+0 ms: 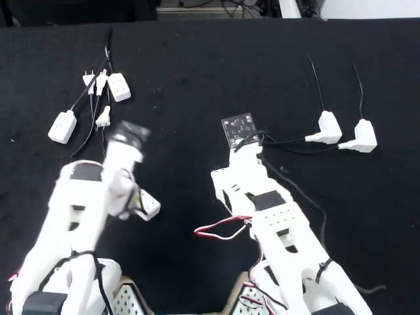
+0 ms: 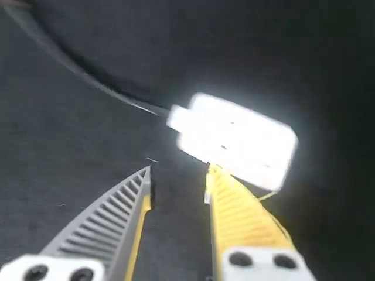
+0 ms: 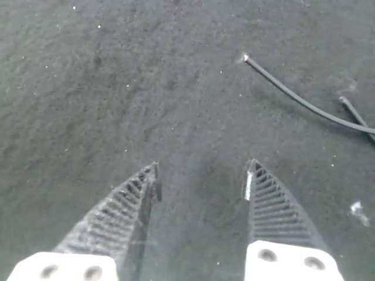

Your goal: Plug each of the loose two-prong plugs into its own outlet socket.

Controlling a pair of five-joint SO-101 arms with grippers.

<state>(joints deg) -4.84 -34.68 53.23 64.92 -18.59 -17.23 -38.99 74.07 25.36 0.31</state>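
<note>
Black cloth (image 1: 197,59) covers the table; over it the left gripper (image 2: 178,171) hangs with jaws apart, lined up on a white corded block (image 2: 234,140) just past its tips, seemingly to grasp it. The right gripper (image 3: 203,165), likewise spread, hovers over bare cloth beside thin black cords (image 3: 304,103). Small white plugs (image 1: 103,118) and boxy sockets (image 1: 62,126) lie tangled near the left arm.

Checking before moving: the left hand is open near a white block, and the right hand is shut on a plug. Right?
No: the right wrist view shows the right hand open and empty over the black table. The left hand is open near the white block.
</note>
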